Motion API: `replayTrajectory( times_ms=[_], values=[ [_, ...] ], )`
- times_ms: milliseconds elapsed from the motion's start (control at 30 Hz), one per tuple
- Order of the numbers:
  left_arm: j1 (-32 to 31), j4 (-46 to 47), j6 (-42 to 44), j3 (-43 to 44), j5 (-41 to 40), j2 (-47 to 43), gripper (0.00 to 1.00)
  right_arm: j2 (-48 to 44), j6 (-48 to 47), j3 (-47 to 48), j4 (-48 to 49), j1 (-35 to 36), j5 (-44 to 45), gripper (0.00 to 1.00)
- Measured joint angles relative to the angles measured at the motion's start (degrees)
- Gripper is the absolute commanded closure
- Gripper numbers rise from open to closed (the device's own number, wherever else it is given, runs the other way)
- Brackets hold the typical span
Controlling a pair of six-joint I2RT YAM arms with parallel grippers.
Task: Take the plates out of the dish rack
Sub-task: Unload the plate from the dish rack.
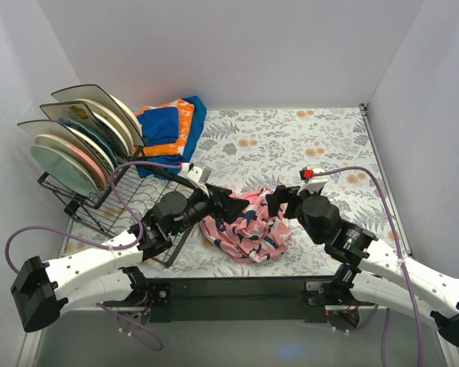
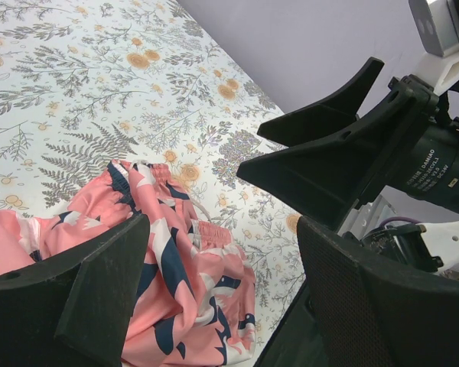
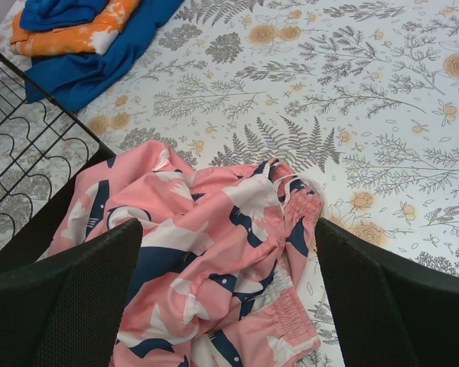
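Note:
The black wire dish rack (image 1: 130, 200) stands at the table's left edge; one corner of it shows in the right wrist view (image 3: 30, 145). Several plates (image 1: 76, 145) stand upright in its slots, a mint green one (image 1: 60, 170) at the front and a cream square one (image 1: 99, 103) at the back. My left gripper (image 1: 232, 205) (image 2: 222, 306) is open to the right of the rack, over a pink patterned cloth (image 2: 183, 283). My right gripper (image 1: 278, 200) (image 3: 229, 298) is open over the same cloth (image 3: 214, 245), facing the left one. Neither holds anything.
The crumpled pink cloth (image 1: 249, 225) lies mid-table between both grippers. Folded blue-orange cloths (image 1: 172, 122) (image 3: 84, 38) lie behind the rack's right end. White walls close in the floral table on three sides. The right gripper's black fingers (image 2: 329, 153) loom close in the left wrist view.

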Motion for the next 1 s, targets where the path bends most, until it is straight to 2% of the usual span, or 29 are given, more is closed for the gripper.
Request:
replayTrajectory(
  times_ms=[267,333,433,733,833,933,1000],
  values=[
    [0.0,-1.8,-0.9,0.6,-1.7,0.1,0.28,-0.9,0.0,0.0,0.0,0.0,0.4,0.02],
    [0.0,-5.5,-1.4,3.3,-3.7,0.7,0.34,-1.5,0.0,0.0,0.0,0.0,0.5,0.02],
    [0.0,-11.7,-2.3,10.7,-7.9,2.4,0.36,-2.3,-0.2,-0.2,0.2,0.0,0.7,0.02],
    [0.0,-33.5,-0.3,43.0,-29.5,9.7,0.38,-2.0,-2.3,-0.7,1.6,0.0,-2.6,0.08],
    [0.0,-39.4,2.0,50.6,-37.0,10.7,0.41,-1.3,-3.3,-0.7,2.1,0.0,-5.2,0.09],
    [0.0,-45.7,3.8,56.4,-46.7,10.7,0.51,-0.3,-4.3,-0.7,3.1,0.0,-7.8,0.1],
    [0.0,-49.3,4.5,57.9,-52.9,9.6,0.53,-0.2,-4.6,-0.7,3.4,0.0,-9.4,0.1]
  ],
)
